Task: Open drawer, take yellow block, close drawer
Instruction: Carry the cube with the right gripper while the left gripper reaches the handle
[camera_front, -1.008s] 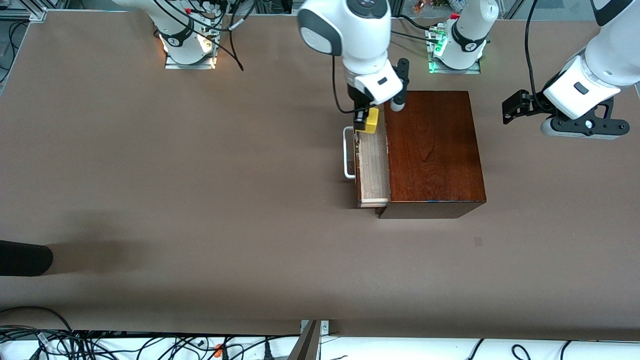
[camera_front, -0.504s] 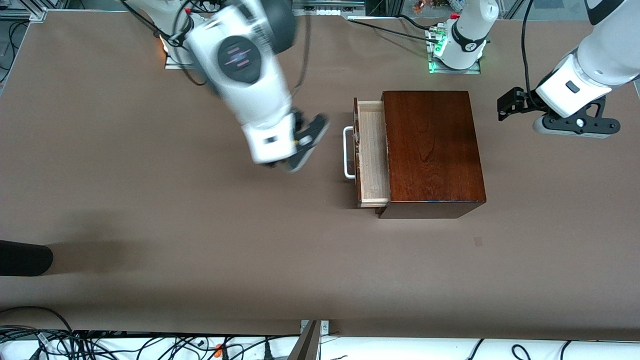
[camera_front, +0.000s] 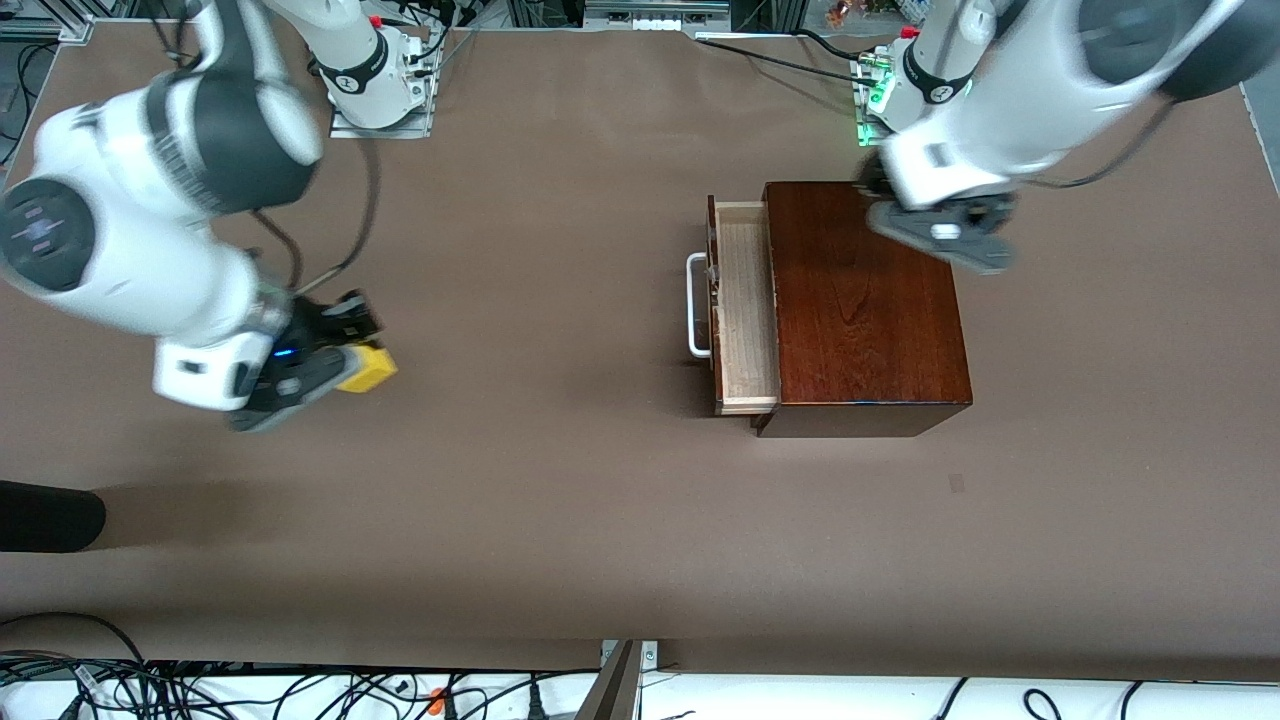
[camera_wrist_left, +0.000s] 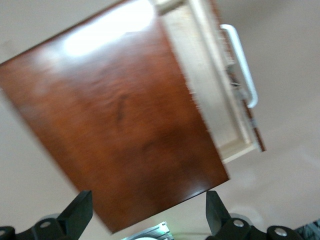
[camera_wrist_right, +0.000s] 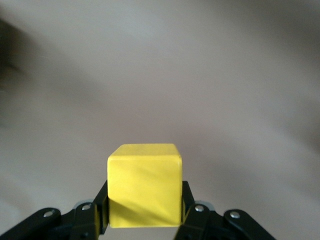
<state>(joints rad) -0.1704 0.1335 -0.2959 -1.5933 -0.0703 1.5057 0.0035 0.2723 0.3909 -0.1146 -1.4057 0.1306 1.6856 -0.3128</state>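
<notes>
Dark reddish wood marks the box (camera_front: 865, 300), which sits toward the left arm's end of the table (camera_front: 600, 520). In the front view you see its drawer (camera_front: 742, 305) pulled out toward the right arm's end, pale inside and bare, white handle (camera_front: 695, 305) outermost. Its long axis runs from the base edge of the table toward the front-camera edge. The left gripper (camera_front: 945, 232) hangs over the box's top, at the corner nearest the left base, so you have that arm by far the closer to the drawer. The right gripper (camera_front: 330, 365) is well apart, over open table toward the right arm's end, clamped on the yellow block (camera_front: 366, 368).

Left wrist view: the box top fills the frame, with the open drawer and handle along one side. The left gripper's fingers (camera_wrist_left: 75, 215) stand wide apart, holding nothing.

Right wrist view: the block sits squarely between the closed fingers (camera_wrist_right: 100, 207), bare table under it; it is held well clear of the table.

Judgement: closing calls for a push on the drawer front toward the box.
</notes>
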